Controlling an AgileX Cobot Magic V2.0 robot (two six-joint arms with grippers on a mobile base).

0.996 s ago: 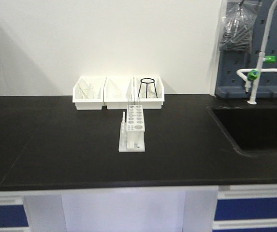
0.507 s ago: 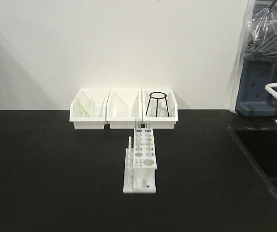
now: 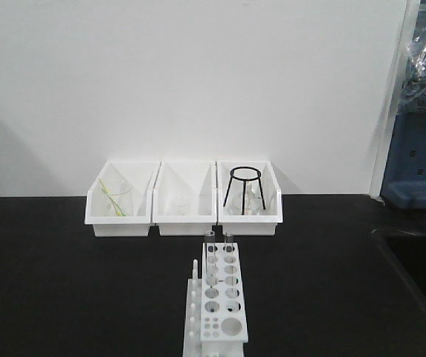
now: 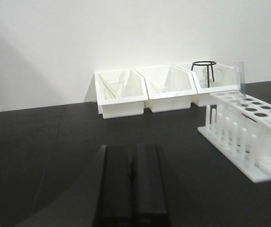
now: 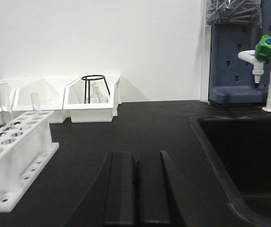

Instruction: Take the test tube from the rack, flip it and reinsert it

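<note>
The white rack (image 3: 220, 301) stands on the black bench, its long side pointing away from me. Two clear test tubes (image 3: 210, 253) (image 3: 228, 249) stand upright in its far holes. In the left wrist view the rack (image 4: 249, 127) is to the right, with one tube (image 4: 240, 80) visible. In the right wrist view the rack (image 5: 12, 151) is to the left, with two tubes (image 5: 3, 106) (image 5: 35, 106). My left gripper (image 4: 131, 149) and right gripper (image 5: 136, 156) are both shut and empty, low over the bench, well apart from the rack. Neither gripper shows in the front view.
Three white open-front bins (image 3: 120, 212) (image 3: 186, 208) (image 3: 248, 216) line the wall behind the rack; the right one holds a black tripod (image 3: 244, 186). A sink (image 5: 239, 151), a tap with a green knob (image 5: 266, 47) and a blue pegboard (image 3: 421, 163) are on the right.
The front view has closed in on the bench: rack and bins look larger and the rack sits lower in frame. The rack and tubes themselves have not moved.
</note>
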